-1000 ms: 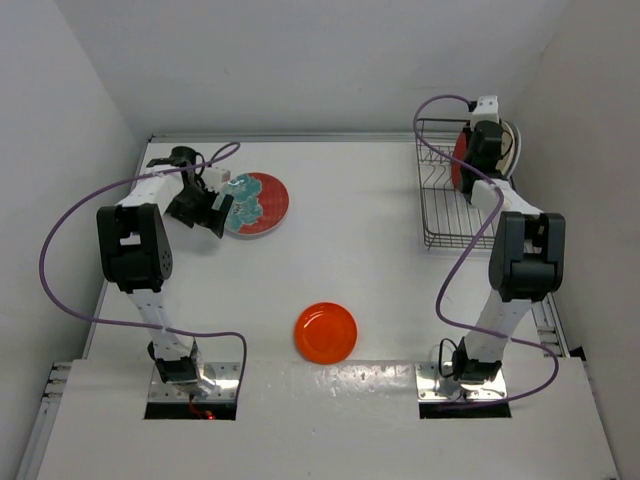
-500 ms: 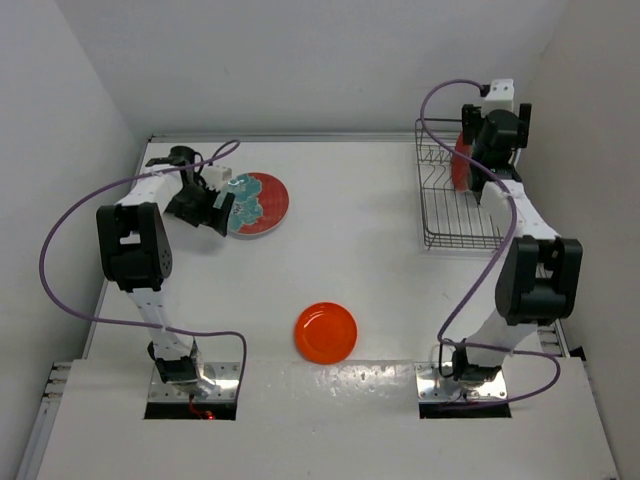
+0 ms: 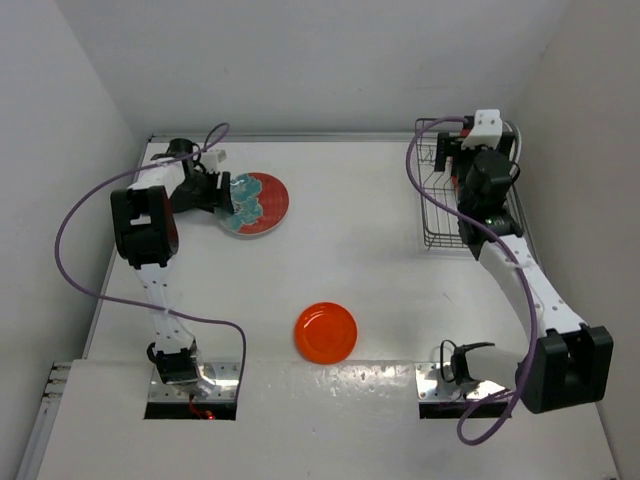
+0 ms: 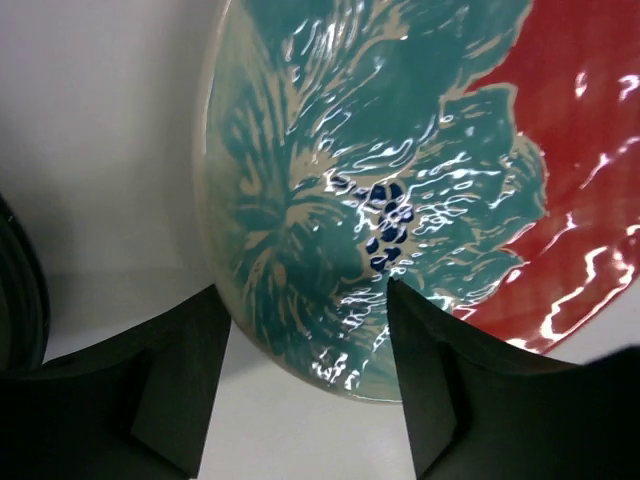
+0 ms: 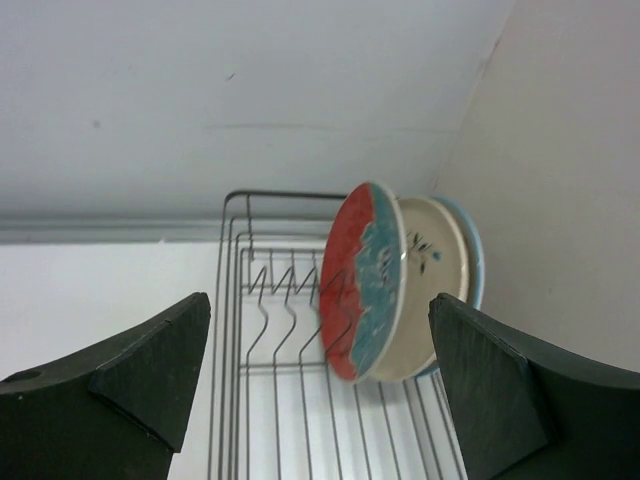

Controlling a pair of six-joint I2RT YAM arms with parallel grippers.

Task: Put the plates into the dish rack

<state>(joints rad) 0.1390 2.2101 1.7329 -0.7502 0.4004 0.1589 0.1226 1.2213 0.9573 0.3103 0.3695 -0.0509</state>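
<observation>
A red-and-teal floral plate [image 3: 257, 206] lies flat at the table's back left. My left gripper [image 3: 220, 190] is at its left rim. In the left wrist view the floral plate [image 4: 400, 150] has its rim between my jaws, which stand apart; one finger [image 4: 450, 400] overlaps the teal face. My left gripper [image 4: 305, 385] is open. The dish rack [image 3: 447, 225] stands at the back right. In it a second floral plate [image 5: 362, 295] stands upright, with a cream plate and a light-blue one [image 5: 435, 255] behind it. My right gripper [image 5: 320, 330] hangs open and empty, back from the rack [image 5: 270, 330]. A small orange plate [image 3: 326, 332] lies near the front.
A dark curved rim [image 4: 20, 290] shows at the left edge of the left wrist view. Walls close in on the table behind and at both sides. Purple cables loop beside both arms.
My right gripper opened, left the floral plate standing in the rack and drew back. My left arm shifted, and its jaws narrowed around the other floral plate's rim.
</observation>
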